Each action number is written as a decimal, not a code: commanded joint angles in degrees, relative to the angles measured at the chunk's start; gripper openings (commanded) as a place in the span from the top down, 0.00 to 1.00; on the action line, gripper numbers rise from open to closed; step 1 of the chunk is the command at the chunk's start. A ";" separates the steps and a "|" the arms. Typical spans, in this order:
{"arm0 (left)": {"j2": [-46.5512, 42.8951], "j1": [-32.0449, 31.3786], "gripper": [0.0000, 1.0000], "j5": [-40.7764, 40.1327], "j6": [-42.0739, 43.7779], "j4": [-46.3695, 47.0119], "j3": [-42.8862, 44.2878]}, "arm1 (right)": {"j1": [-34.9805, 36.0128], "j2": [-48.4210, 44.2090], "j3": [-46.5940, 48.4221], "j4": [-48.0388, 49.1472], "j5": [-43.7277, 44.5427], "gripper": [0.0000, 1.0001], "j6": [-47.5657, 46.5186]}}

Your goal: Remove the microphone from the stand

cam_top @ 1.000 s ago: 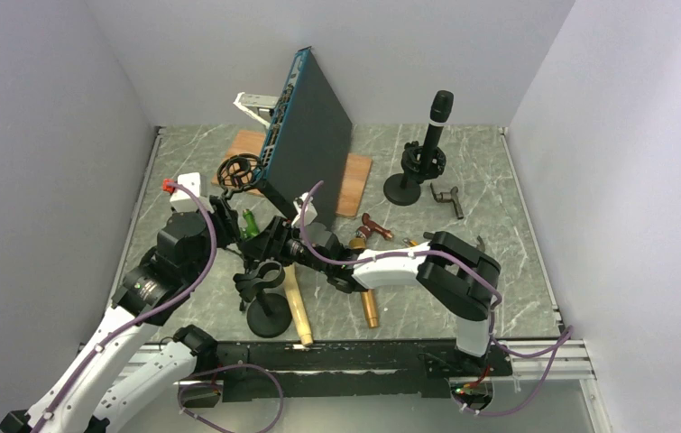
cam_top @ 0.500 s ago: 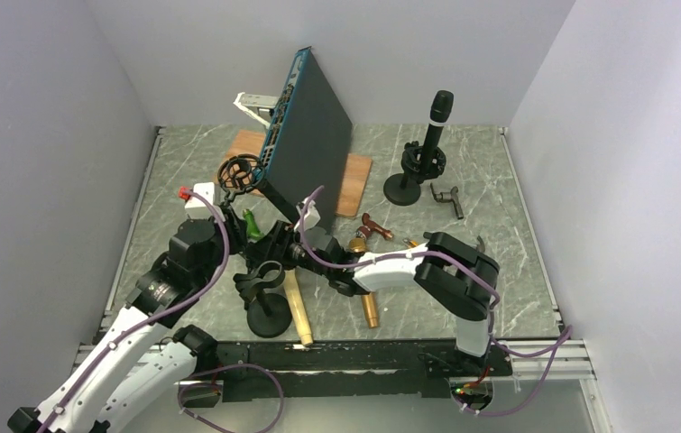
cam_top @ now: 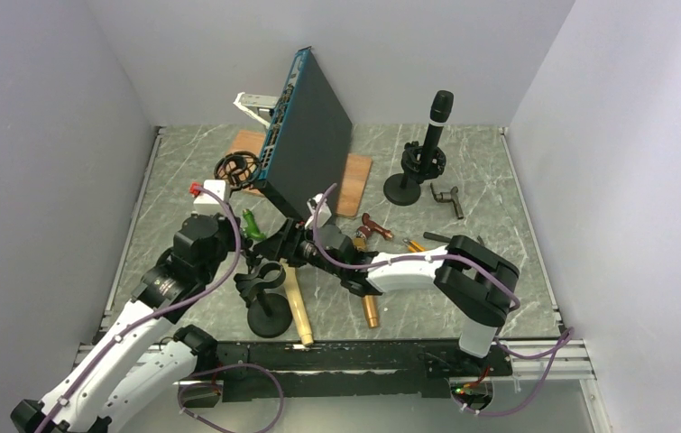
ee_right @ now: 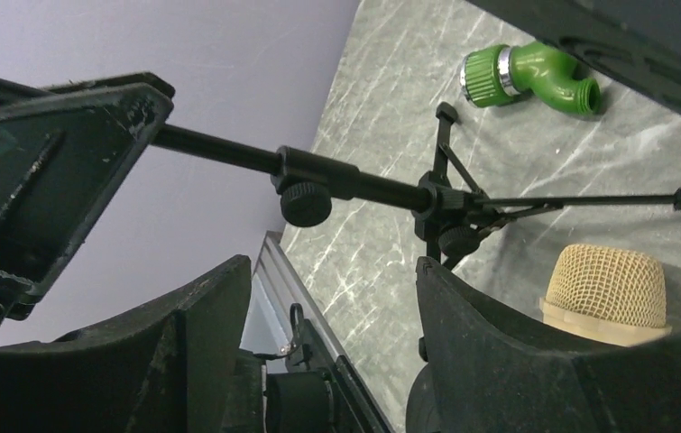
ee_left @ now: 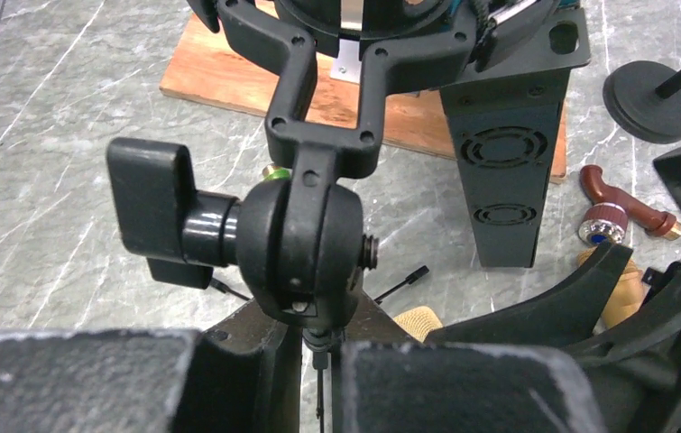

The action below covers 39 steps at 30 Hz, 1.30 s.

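A black microphone (cam_top: 438,113) stands upright in a round-based stand (cam_top: 404,188) at the back right, far from both grippers. A gold-mesh microphone (cam_top: 297,305) lies flat on the table beside an empty clip stand (cam_top: 264,290) at the front; its head (ee_right: 602,289) shows in the right wrist view. My left gripper (ee_left: 318,347) is shut on the thin stem under the ball joint (ee_left: 305,248) of an empty shock-mount stand (cam_top: 237,169). My right gripper (ee_right: 336,334) is open beside that stand's tripod legs (ee_right: 449,203), with nothing between its fingers.
A dark box (cam_top: 305,135) leans upright on a wooden board (cam_top: 354,176) mid-table, close above both wrists. A green hose fitting (cam_top: 249,221), a red-brown fitting (cam_top: 374,227), a brass piece (cam_top: 371,311) and a metal handle (cam_top: 449,197) lie around.
My left arm has pushed forward to the shock-mount stand and its jaws have closed on the stem. The right arm has shifted slightly back and right, staying open.
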 commanded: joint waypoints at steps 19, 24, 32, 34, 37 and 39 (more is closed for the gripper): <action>-7.93 0.00 1.00 -11.76 -9.83 -14.64 19.51 | -1.68 -2.88 20.57 -15.39 -14.80 0.27 -12.06; -6.60 -0.02 1.00 -11.86 -11.19 -16.42 20.86 | -1.75 -2.94 22.35 -15.26 -18.56 0.26 -11.98; -7.02 0.02 1.00 -11.51 -11.84 -16.89 21.14 | -0.82 1.78 27.14 -12.77 -23.07 0.37 -8.94; -6.78 0.02 1.00 -12.02 -11.72 -17.62 21.47 | 0.00 2.14 28.26 -13.61 -22.40 0.37 -9.95; -6.86 0.01 1.00 -12.86 -11.89 -17.91 21.48 | 0.74 3.02 29.81 -16.02 -21.14 0.38 -10.86; -7.01 0.03 1.00 -12.82 -12.06 -17.92 21.46 | 0.89 2.73 29.42 -17.29 -18.79 0.38 -11.51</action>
